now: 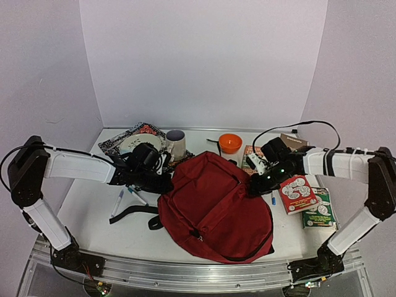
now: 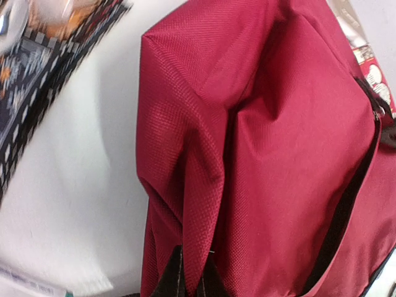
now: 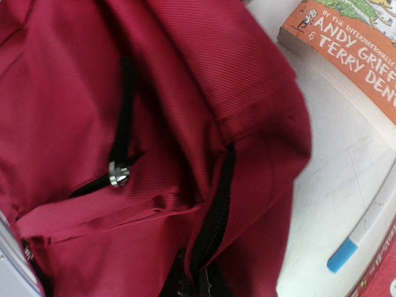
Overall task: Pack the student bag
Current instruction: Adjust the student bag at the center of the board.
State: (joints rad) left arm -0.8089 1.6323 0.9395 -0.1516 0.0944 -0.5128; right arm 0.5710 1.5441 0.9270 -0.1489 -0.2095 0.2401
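Student bag (image 1: 213,207): large dark red fabric backpack with black zips, lay flat in the middle of the white table (image 1: 86,213), between the two arms.
Left gripper (image 1: 162,184): black two-finger claw at the bag's upper left edge, pressed together on a fold of red fabric.
Right gripper (image 1: 258,183): black claw at the bag's upper right edge, pinching red fabric beside a black zip.
Behind the bag: pale ceramic mug (image 1: 176,143) and round orange bowl (image 1: 230,143), standing apart.
Right of the bag: red paperback book (image 1: 298,193) with a green paperback book (image 1: 320,211) just beside it; a white pen with blue cap (image 3: 356,238) lay near the bag's edge.
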